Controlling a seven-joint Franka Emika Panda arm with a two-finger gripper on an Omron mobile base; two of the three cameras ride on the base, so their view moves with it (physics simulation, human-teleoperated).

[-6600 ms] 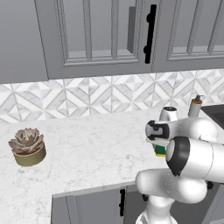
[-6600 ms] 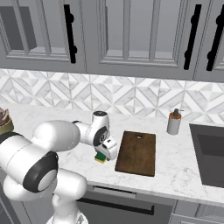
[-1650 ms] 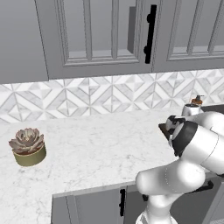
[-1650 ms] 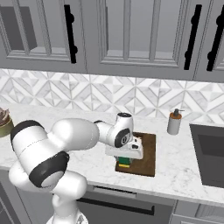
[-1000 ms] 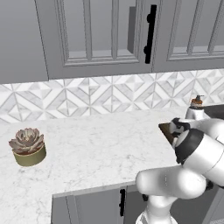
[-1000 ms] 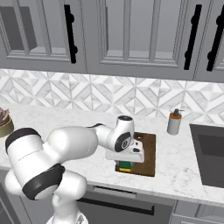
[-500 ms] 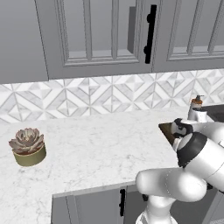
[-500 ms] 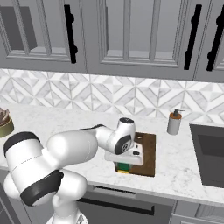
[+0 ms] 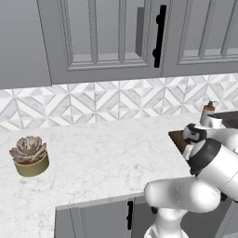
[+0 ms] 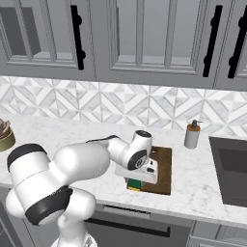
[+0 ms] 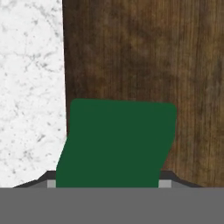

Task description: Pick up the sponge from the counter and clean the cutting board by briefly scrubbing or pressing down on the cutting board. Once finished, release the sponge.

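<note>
Sponge point(image 11: 116, 144) is the thing to place first: it sits clamped in the claw point(image 10: 141, 179), its green top facing the hand camera, low over the near left corner of the cutting board point(image 10: 162, 169), and in the right base view its yellow layer shows at or just above the wood. Every risk here is measured against that board. The largest concern is the desk point(image 9: 102, 158): the sponge hangs right at the board's left edge, with white marble just beside it in the hand view, so a scrub stroke drifting that way would wipe the desk instead of the wood, or catch the board's rim and shove the slab along the slick top. Next, the board itself is thin and lies loose, so a hard downward press near its corner could tip or skate it toward the desk's front edge, which is close by. The soap dispenser point(image 10: 192, 134) stands behind the board's far right corner, clear for now, though a long push away from the robot might bring the wrist near it. The succulent pot point(image 9: 29, 157) sits well apart to the left and seems safe. Smallest, the sponge looks skewed in the grip, so sideways rubbing could twist it loose before the release is intended.
</note>
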